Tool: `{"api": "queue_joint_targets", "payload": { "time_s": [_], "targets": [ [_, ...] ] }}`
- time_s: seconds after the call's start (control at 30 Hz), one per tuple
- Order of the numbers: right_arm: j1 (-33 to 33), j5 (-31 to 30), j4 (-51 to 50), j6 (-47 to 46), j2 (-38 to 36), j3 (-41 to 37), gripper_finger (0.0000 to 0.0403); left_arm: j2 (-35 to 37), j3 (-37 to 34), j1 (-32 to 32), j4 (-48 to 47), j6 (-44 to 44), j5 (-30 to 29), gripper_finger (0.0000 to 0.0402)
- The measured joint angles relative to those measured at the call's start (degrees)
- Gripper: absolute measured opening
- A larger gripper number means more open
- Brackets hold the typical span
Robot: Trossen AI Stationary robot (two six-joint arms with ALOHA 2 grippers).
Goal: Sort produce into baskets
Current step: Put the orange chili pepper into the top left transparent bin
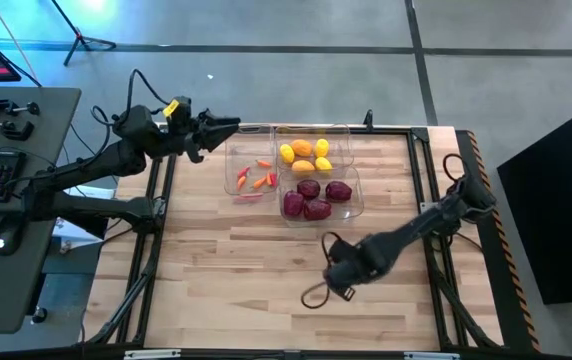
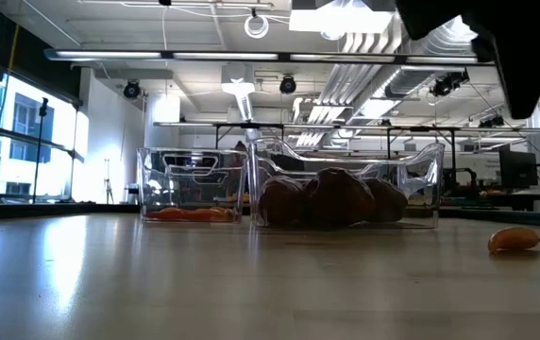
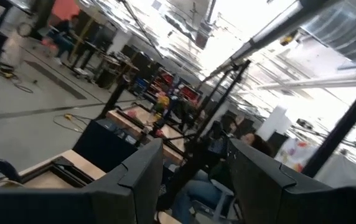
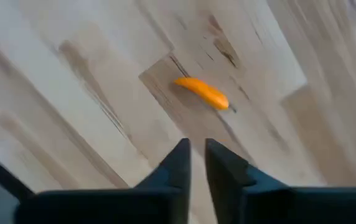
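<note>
No brand, label or readable writing shows on anything on the table. A single small orange pepper (image 4: 203,92) lies bare on the wooden table (image 1: 216,300); in the right wrist view it sits just ahead of the right gripper (image 4: 197,152), apart from the fingertips and not touched by them. That gripper's two dark fingers stand nearly together with only a thin slit between them and hold nothing. In the low view the same pepper (image 2: 514,240) rests on the boards to the right, well apart from the baskets. The right arm reaches in from the table's right edge, stretched low toward the near middle, its gripper (image 1: 334,278) pointing down at the wood. Toward the far side stand three clear baskets touching one another: the left one (image 1: 234,160) holds slim red and orange peppers (image 1: 257,176), the far right one (image 1: 342,135) holds yellow and orange fruits (image 1: 308,153), and the near right one (image 1: 356,205) holds dark red-purple lumpy rounds (image 1: 316,198). The left arm waits at the far left corner, raised, with its gripper (image 1: 221,125) beside the pepper basket; its fingers (image 3: 140,180) stand apart, empty.
</note>
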State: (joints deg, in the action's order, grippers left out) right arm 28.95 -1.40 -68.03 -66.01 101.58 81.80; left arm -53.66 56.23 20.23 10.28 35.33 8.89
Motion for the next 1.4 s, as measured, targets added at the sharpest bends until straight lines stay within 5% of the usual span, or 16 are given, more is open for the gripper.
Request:
{"api": "queue_joint_targets", "payload": {
  "time_s": [0.23,0.37,0.5,0.67,1.0,1.4],
  "targets": [
    [-6.67,3.02,1.23,31.22,0.84,-0.02,0.0138,0.01,0.00,-0.04,-0.49,0.00,4.96,0.0167],
    [-7.89,2.99,0.95,43.76,2.90,-0.07,0.0183,0.02,0.00,-0.84,-4.43,-3.45,12.71,0.0165],
    [-6.81,1.07,0.79,49.75,4.74,-0.13,0.0196,0.19,-0.52,-7.15,-13.36,-7.25,9.06,0.0122],
    [-4.50,-0.10,2.99,48.69,3.09,-6.25,0.0190,0.90,-7.59,-18.01,-8.20,-10.14,-2.89,0.0013],
    [-3.19,0.34,14.15,48.08,-1.63,-14.10,0.0188,0.87,-28.96,-26.90,15.71,3.07,-10.93,0.0001],
    [-2.13,-1.52,16.34,53.46,3.64,-14.11,0.0188,0.89,-37.90,-34.84,16.85,8.33,-21.12,0.0000]
  ]
}}
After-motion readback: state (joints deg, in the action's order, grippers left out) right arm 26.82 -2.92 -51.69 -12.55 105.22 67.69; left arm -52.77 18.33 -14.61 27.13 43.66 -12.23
